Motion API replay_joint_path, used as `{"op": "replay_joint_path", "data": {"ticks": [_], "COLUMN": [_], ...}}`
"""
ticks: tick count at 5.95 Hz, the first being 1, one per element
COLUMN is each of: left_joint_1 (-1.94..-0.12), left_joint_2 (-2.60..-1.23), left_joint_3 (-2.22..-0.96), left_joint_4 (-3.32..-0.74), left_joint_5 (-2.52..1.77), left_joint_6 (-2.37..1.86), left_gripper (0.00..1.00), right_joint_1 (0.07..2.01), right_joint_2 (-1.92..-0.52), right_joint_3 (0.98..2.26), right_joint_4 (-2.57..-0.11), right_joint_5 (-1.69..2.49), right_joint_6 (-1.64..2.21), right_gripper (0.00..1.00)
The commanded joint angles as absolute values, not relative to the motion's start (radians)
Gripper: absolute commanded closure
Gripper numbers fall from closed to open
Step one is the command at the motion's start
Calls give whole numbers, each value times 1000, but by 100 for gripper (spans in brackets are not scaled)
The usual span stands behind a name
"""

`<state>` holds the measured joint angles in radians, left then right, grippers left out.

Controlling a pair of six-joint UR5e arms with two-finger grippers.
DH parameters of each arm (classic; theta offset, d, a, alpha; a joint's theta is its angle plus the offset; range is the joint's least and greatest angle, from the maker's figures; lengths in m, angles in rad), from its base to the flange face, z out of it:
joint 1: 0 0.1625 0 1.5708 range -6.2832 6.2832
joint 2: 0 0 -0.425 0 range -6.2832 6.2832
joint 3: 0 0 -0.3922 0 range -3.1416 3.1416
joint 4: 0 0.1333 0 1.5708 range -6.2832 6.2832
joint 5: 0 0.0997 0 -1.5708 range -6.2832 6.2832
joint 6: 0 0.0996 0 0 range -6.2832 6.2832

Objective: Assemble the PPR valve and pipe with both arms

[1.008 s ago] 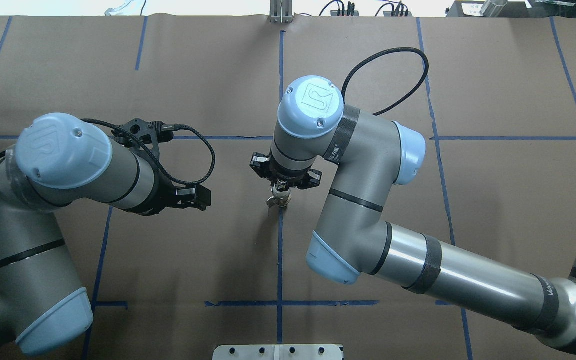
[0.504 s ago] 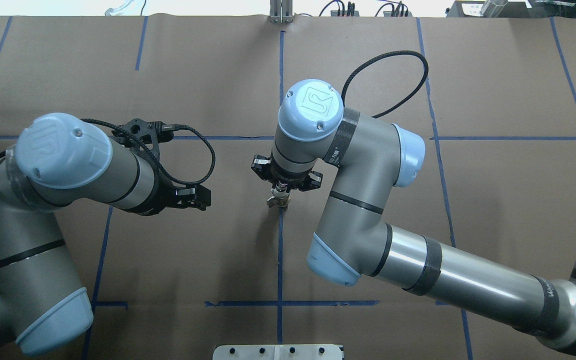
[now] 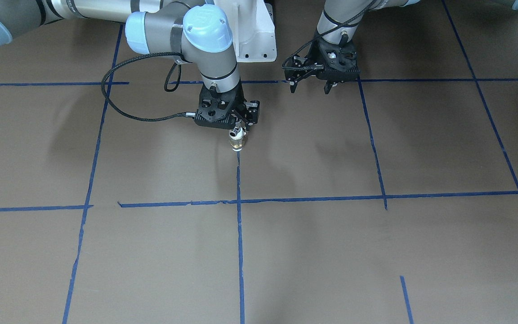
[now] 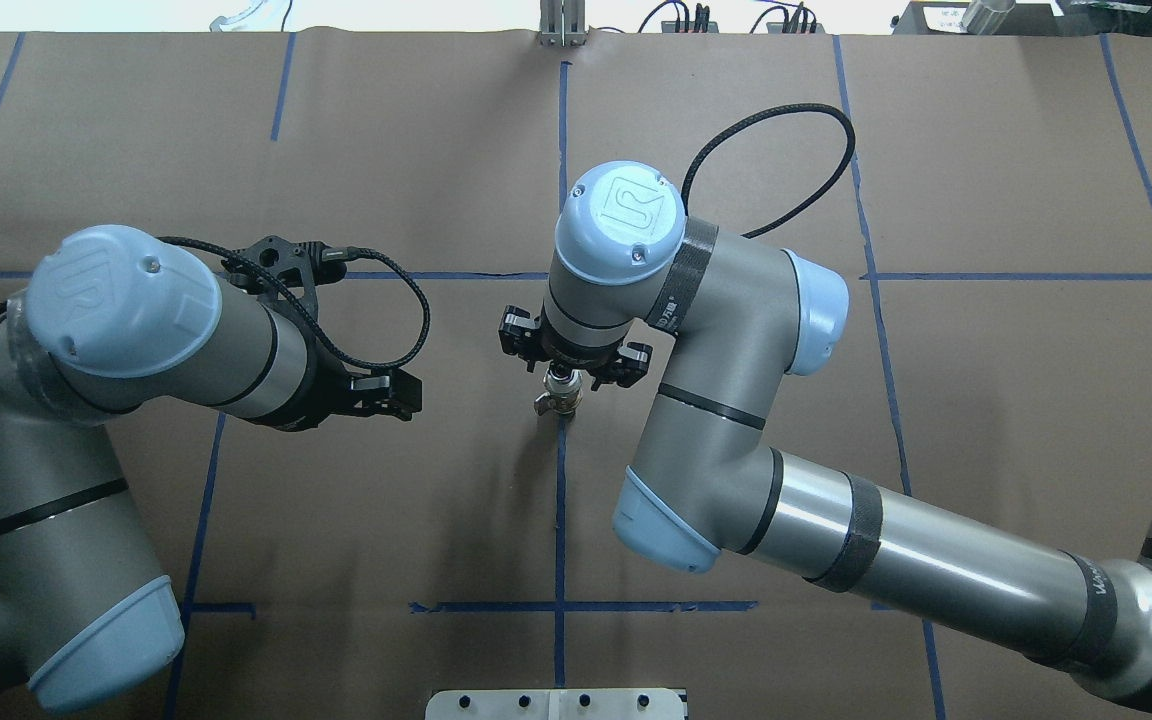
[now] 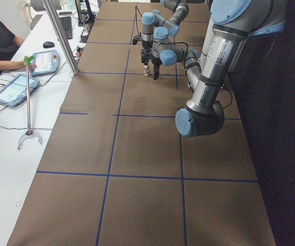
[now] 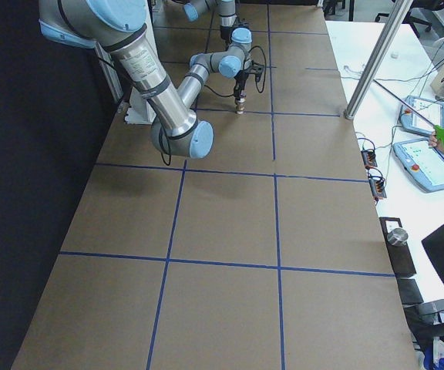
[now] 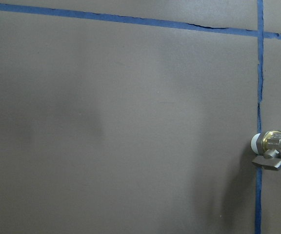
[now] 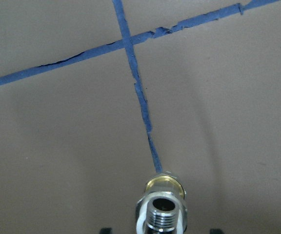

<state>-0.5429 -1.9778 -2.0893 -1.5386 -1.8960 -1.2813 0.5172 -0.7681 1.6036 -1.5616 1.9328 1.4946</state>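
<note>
The PPR valve [image 4: 556,402], a small chrome fitting, sits joined on top of the pipe [image 3: 236,144], whose brass band shows below it. The joined piece stands upright on a blue tape line at the table's middle. In the right wrist view the valve's threaded open end [image 8: 162,218] faces up and the brass [image 8: 165,184] lies behind it. My right gripper [image 4: 564,368] hangs straight over the piece, open, its fingertips [image 8: 105,229] apart from it on both sides. My left gripper [image 4: 404,395] is open and empty, well to the left. The piece also shows in the left wrist view [image 7: 271,146].
Brown paper with a blue tape grid [image 4: 561,520] covers the table. The robot's white base plate [image 3: 254,40] is at the near edge. A black cable [image 4: 786,140] loops off the right wrist. Side tables with tablets [image 5: 14,87] and a metal post [image 6: 376,62] flank the table.
The right gripper has opened over the joined piece. The piece stays in the same spot. The left arm has barely moved.
</note>
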Motion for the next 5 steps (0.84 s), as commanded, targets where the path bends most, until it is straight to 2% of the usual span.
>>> {"op": "replay_joint_path", "data": {"ticks": [1,2,3,5], "left_joint_1": [-543,-543,-543,-546], "left_joint_2": [-1976,-1962,-1945,-1876], "left_joint_3": [-2091,-2089,-2089,-2098], "left_joint_4": [-1539,-1539,-1540,-1552], "left_joint_5": [-1896,-1896,-1898,-1902], "left_joint_6": [-1281,-1279,-1276,-1188], "left_gripper": [4,4,3,1], "right_joint_1": [518,547,583,641], "right_joint_2": [-765,-775,-870,-1152], "right_joint_3": [1615,1678,1818,2067], "right_joint_4": [-1557,-1557,-1559,-1545], "right_joint_5": [1918,1911,1928,1983], "right_joint_6": [1494,1494,1493,1450], "right_gripper": [5,1,1,1]}}
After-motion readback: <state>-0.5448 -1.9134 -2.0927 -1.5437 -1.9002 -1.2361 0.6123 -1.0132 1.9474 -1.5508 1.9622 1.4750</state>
